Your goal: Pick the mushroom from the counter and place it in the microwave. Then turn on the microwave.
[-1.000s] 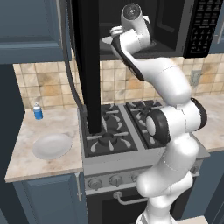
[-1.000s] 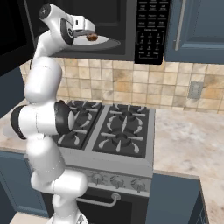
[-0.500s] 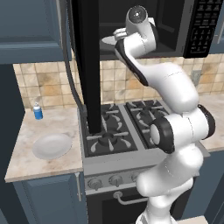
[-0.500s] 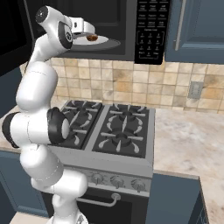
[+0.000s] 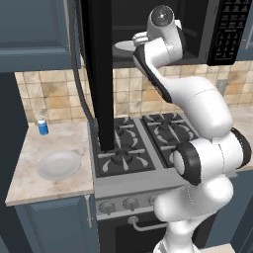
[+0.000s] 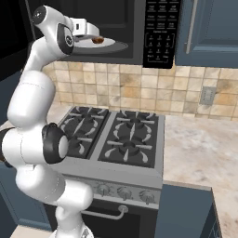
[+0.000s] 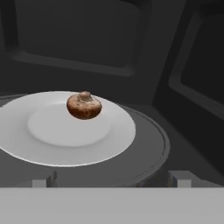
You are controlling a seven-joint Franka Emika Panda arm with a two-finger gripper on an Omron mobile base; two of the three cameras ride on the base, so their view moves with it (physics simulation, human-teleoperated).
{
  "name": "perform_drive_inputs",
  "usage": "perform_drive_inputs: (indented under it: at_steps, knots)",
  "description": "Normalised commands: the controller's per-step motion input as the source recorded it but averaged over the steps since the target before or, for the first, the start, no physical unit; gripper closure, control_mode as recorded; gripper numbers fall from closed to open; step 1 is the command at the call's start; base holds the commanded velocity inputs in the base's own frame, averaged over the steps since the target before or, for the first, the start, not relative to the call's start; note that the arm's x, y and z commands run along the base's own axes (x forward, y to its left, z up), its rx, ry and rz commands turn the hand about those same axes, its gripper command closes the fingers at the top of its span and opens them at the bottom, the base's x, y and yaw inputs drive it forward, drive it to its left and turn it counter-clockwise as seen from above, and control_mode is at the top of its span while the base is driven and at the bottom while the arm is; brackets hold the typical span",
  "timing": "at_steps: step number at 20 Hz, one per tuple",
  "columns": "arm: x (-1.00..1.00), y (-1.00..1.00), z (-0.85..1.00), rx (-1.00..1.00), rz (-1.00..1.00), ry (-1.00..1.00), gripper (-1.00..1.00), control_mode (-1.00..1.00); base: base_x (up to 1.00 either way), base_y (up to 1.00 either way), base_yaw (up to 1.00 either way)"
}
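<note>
Mushroom [image 7: 84,106] sits off-centre [image 7: 65,148], toward the plate's far rim

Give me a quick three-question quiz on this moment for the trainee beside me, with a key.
1. True or false: the mushroom lies on the white plate inside the microwave.
2. The microwave door is: A) shut B) swung open C) missing.
3. Fill in: the gripper is ____ and holds nothing.

Key: 1 true. 2 B. 3 open.
</note>
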Motion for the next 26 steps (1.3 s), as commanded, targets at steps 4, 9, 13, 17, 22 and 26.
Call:
perform_drive_inputs:
  at_steps: [4,9,13,17,22,26]
  knots:
    - [-0.36,-0.02,0.01,0.0,0.0,0.0,-1.0,-1.0,0.0,0.0,0.0]
    - [-0.41,-0.01,0.04,0.0,0.0,0.0,-1.0,-1.0,0.0,0.0,0.0]
    - [-0.31,0.0,0.06,0.0,0.0,0.0,-1.0,-1.0,0.0,0.0,0.0]
    - [-0.29,0.0,0.06,0.0,0.0,0.0,-1.0,-1.0,0.0,0.0,0.0]
    - [-0.33,0.0,0.03,0.0,0.0,-0.02,-1.0,-1.0,0.0,0.0,0.0]
    - [-0.38,0.0,0.01,0.0,0.0,-0.01,-1.0,-1.0,0.0,0.0,0.0]
